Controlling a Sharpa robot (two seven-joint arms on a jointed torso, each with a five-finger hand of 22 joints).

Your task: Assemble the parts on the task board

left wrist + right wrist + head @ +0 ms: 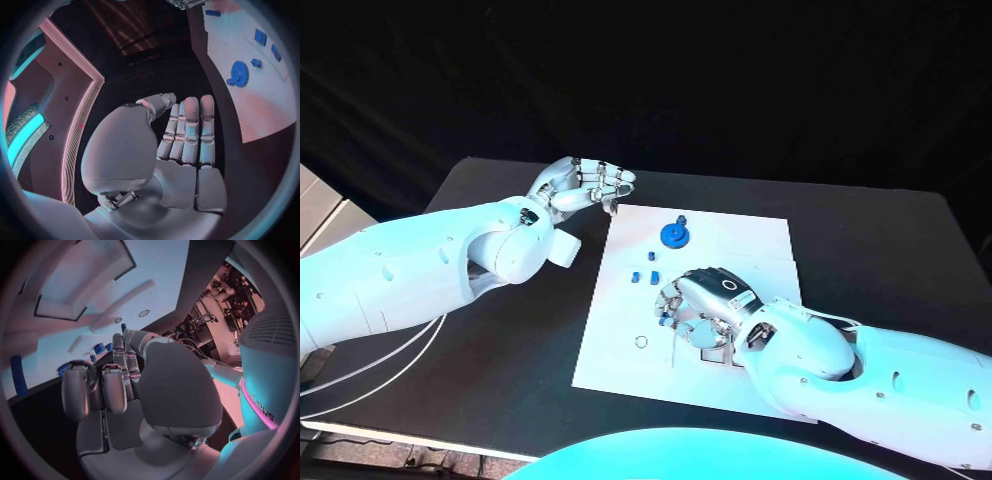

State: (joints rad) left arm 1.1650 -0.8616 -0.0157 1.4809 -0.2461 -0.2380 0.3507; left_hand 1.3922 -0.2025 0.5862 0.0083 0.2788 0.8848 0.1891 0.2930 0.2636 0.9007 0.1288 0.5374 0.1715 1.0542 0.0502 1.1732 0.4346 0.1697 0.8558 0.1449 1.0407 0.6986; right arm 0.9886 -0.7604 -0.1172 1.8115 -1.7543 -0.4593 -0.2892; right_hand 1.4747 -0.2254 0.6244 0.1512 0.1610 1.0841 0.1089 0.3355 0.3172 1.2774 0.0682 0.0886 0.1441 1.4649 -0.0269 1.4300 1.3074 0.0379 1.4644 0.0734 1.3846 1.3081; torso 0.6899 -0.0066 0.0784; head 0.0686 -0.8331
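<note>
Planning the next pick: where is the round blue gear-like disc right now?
In the head view, the round blue disc sits on the white task board's far half, beyond the right hand.

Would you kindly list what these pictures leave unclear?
- Head view: right hand covers the task board beneath; any held part is hidden.
- Right wrist view: curled fingers block their tips.
- Left wrist view: blue round part too small for detail.

We look down from the head; each wrist camera sits close behind its palm; all three share the task board (733,240).
</note>
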